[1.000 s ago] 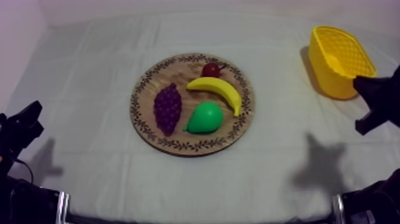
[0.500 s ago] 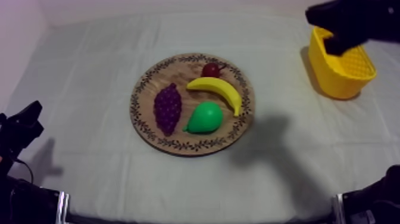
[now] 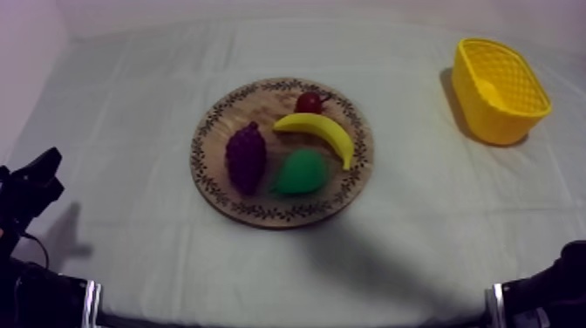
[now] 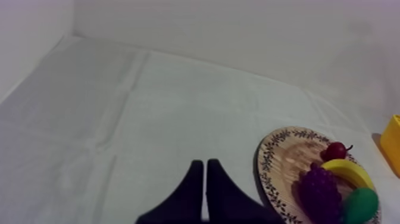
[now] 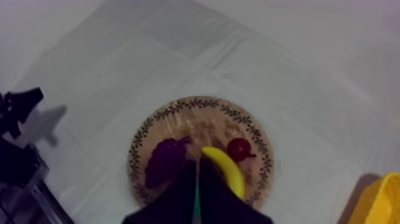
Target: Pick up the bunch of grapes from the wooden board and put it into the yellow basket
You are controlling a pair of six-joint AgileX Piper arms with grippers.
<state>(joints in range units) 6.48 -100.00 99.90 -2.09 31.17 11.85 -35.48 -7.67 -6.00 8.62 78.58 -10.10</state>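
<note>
The purple bunch of grapes (image 3: pixel 246 157) lies on the left half of the round wooden board (image 3: pixel 202 166), next to a banana (image 3: pixel 316 133), a green pear (image 3: pixel 299 172) and a small red fruit (image 3: pixel 308 102). The yellow basket (image 3: pixel 499 87) stands at the far right. My left gripper (image 3: pixel 35 179) rests low at the left, well away from the board; its fingers lie together as a wedge (image 4: pixel 205 162), shut on nothing. My right gripper (image 5: pixel 197 161) hangs high over the board, shut, with the grapes (image 5: pixel 162 161) far below its tips.
A soft shadow (image 3: pixel 366 253) lies on the cloth in front of the board's right side. The right arm's base (image 3: pixel 541 297) sits at the lower right edge. From the right wrist, the left arm (image 5: pixel 18 110) shows to the left of the board, and the basket (image 5: pixel 381 199) at the other side.
My right gripper rose from beside the basket, passed over it and left the top view. Its shadow slid toward the board. The left arm and the fruit stayed put.
</note>
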